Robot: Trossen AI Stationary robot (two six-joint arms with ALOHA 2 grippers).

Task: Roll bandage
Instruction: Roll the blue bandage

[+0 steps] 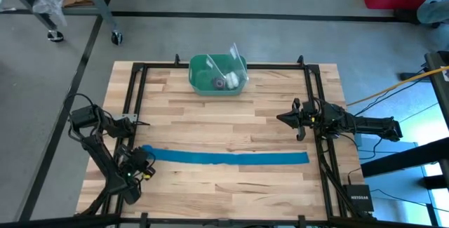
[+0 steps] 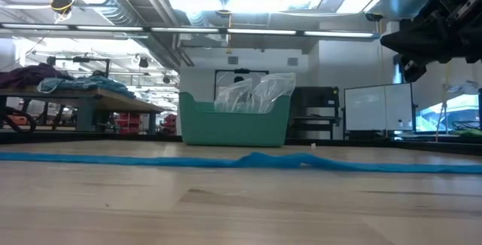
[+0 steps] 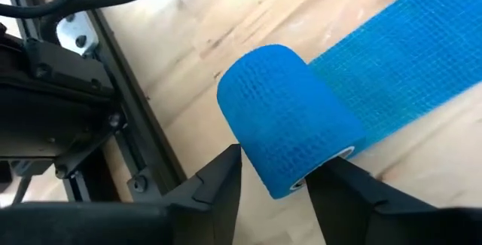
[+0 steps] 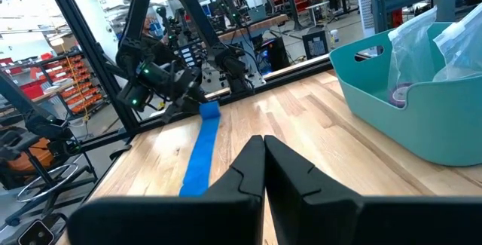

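While most of the bright blue soft fabric bandage [image 1: 231, 158] lies flat as a long narrow band across the near part of the pale wooden plank table [image 1: 224, 119], its left end is wound into a small compact roll [image 3: 290, 120]. In the left wrist view this roll sits between the two dark fingers [image 3: 215, 181] of the left gripper [image 1: 144, 159], which close against its sides, one finger on each flank, with the loose band running away from the roll over the wood. From above, that gripper is low at the table's front left, right at the end of the strip and beside the black metal frame [image 1: 133, 102] that borders the work area.

The right gripper [image 1: 289, 118] hovers over the right side of the table, apart from the bandage, whose far end stops just in front of it. Its own wrist view shows its two fingers [image 4: 248, 169] pressed together with nothing between them.

A green plastic bin [image 1: 218, 74] stands at the back middle of the table, well apart from the strip, holding crumpled clear plastic bags [image 2: 256, 93]. In the low view the band has a slight hump near its middle [image 2: 260, 159].
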